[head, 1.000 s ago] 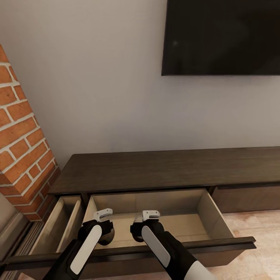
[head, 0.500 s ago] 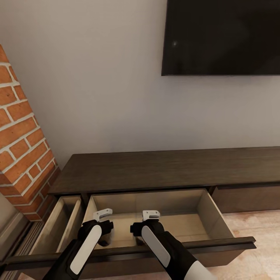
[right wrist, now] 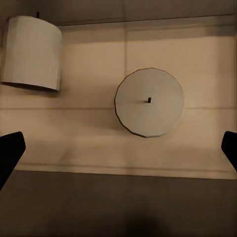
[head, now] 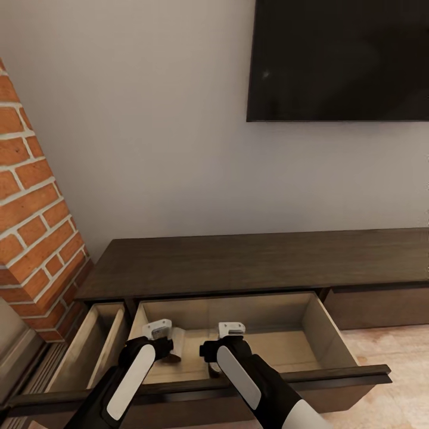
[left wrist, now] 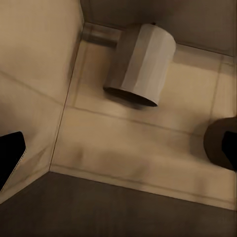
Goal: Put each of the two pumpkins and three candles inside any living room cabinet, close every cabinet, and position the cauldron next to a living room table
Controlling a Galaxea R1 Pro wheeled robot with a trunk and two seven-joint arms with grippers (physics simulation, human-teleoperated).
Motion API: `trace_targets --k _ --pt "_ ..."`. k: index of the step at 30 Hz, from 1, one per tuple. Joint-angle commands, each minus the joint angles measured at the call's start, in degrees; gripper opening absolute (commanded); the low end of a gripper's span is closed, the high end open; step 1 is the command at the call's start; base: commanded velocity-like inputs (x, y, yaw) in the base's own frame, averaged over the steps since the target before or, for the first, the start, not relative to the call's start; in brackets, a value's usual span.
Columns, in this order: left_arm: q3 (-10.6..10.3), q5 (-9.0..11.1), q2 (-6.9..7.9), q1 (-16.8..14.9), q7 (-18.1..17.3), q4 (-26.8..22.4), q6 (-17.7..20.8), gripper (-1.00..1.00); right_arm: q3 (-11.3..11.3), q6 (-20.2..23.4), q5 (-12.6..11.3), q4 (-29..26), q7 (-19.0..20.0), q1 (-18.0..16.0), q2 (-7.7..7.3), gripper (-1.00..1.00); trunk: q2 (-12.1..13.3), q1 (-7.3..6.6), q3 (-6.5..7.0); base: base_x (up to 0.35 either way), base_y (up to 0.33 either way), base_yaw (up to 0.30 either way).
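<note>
The cabinet has its drawer pulled out, and two candles sit on the drawer floor: one upright, one tipped over near the back wall.

A: Head view — high, facing the wall, tilted down onto the cabinet. Stands close in front of its open drawer; television above the cabinet, brick column off its left end.

B: Left wrist view?

A: Straight down into that drawer, close. A tipped candle lies near the back wall; the drawer's corner is in frame.

B: Right wrist?

A: Also looking down into the drawer, close. An upright candle seen from the top, wick centred.

B: Overlap?

A: Both wrist views share the drawer floor and the tipped candle. Head view takes in the same drawer from above its front edge.
</note>
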Motion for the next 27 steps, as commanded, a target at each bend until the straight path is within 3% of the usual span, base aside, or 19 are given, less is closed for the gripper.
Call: trace_targets --k 1,17,22,27 --pt "-0.04 0.48 0.03 -0.04 0.55 -0.22 0.07 1.00 0.13 0.05 -0.54 -0.06 -0.55 -0.05 -0.04 1.00 -0.01 -0.03 0.17 0.000 0.000 0.000" --pt "0.56 0.99 0.12 -0.04 0.52 -2.14 1.22 1.00 0.07 0.14 -0.74 -0.08 -0.50 -0.05 -0.19 1.00 0.21 -0.45 3.72 0.000 0.000 0.000" --pt "0.82 1.15 0.14 -0.04 0.61 -3.86 5.06 1.00 0.00 0.39 -0.88 -0.18 -0.37 -0.08 -0.20 1.00 0.27 -0.58 4.83 0.000 0.000 0.000" --pt "5.09 1.50 0.02 -0.04 0.63 -5.22 10.41 1.00 -0.35 0.85 -1.15 -0.50 -0.30 -0.12 -0.13 1.00 0.34 -0.70 5.93 0.000 0.000 0.000"
